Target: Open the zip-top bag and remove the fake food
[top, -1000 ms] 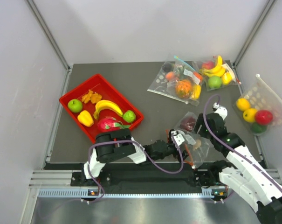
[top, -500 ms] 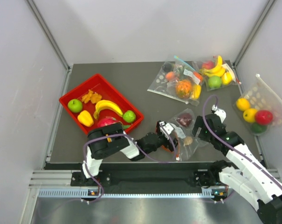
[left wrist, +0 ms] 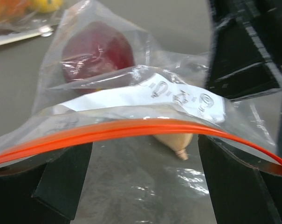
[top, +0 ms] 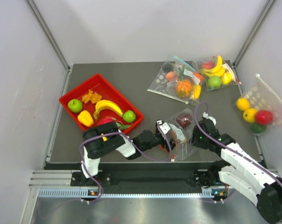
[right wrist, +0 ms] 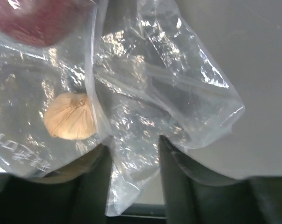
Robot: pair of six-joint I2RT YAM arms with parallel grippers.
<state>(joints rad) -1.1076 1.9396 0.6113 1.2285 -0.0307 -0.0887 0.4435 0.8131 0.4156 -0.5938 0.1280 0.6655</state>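
Zip-top bag lies on the dark table close to the near edge, between your two grippers. At the far left, the red tray holds a green apple, a small green cabbage, orange segments and a yellow piece, along with a banana and a partly hidden pink dragon fruit. Your left gripper is at the bag's mouth with its fingers spread wide. The orange-red zip strip stretches in a bow across both of them. Just behind the strip you see the white label. Inside the bag are a dark red fruit and a small beige piece. On the right, your right gripper is at the bag's other end. Its fingers stand fairly near each other with a fold of crinkled plastic between them, but you cannot tell from this view whether they actually clamp it.
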